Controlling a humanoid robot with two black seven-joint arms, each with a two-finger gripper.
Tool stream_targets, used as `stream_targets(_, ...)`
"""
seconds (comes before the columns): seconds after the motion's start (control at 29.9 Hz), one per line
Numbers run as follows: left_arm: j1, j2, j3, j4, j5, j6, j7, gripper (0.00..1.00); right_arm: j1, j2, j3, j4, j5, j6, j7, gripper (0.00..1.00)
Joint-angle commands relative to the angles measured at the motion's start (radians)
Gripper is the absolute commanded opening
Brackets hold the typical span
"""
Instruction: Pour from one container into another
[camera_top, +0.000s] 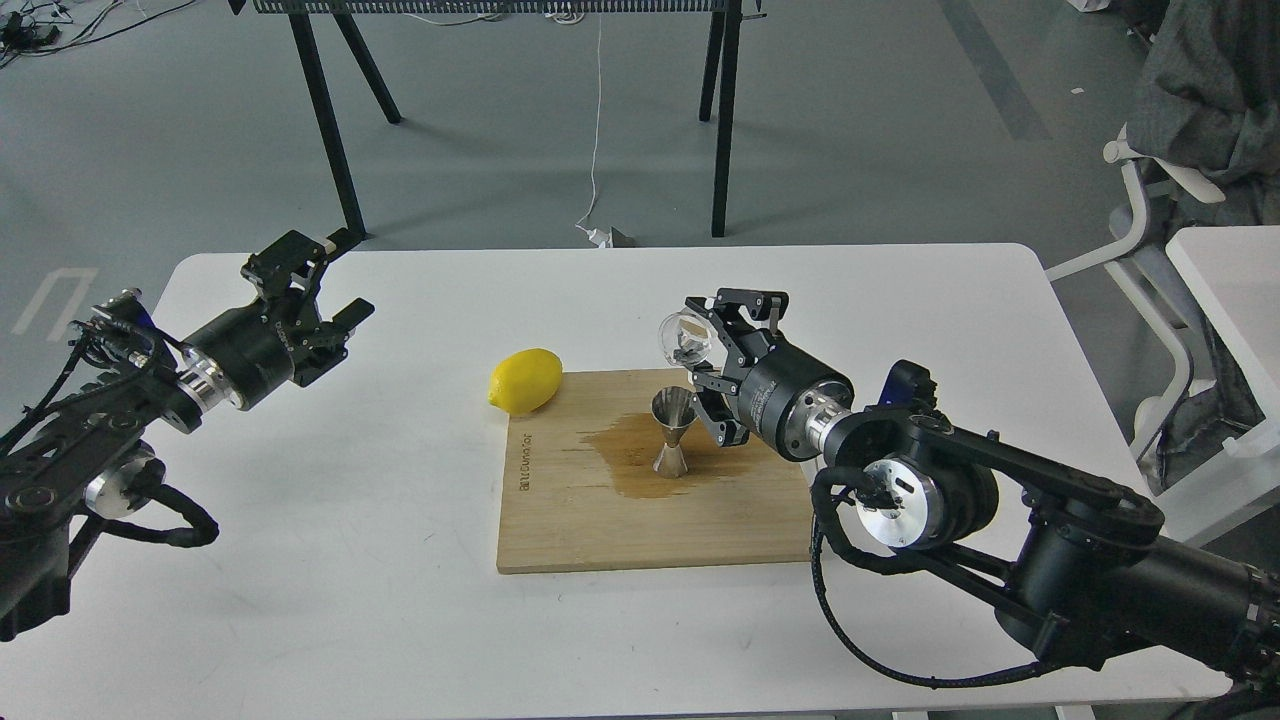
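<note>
A small clear cup (686, 339) is tipped on its side, its round rim facing left, just above and slightly right of the steel jigger (672, 431). My right gripper (712, 352) is shut on the cup. The jigger stands upright on the wooden board (600, 520), in a brown wet stain that spreads around its base. My left gripper (318, 282) hovers over the table's far left, well away from the board, its fingers spread with nothing between them.
A yellow lemon (525, 380) lies at the board's back left corner. The white table (350, 600) ends behind at a floor with black table legs (325, 120). A white chair (1160, 260) and second table stand at the right.
</note>
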Motion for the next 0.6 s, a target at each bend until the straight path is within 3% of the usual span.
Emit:
stream_targets(0.0, 0.0, 0.0, 0.0, 0.001, 0.0, 0.0, 0.0, 0.97, 0.011, -0.015, -0.027, 0.0, -0.013, 0.0, 0.0, 0.45)
stream_targets(0.57, 0.002, 0.0, 0.0, 0.001, 0.0, 0.0, 0.0, 0.97, 0.085, -0.055, -0.137, -0.003, -0.07, 0.002, -0.002, 0.45)
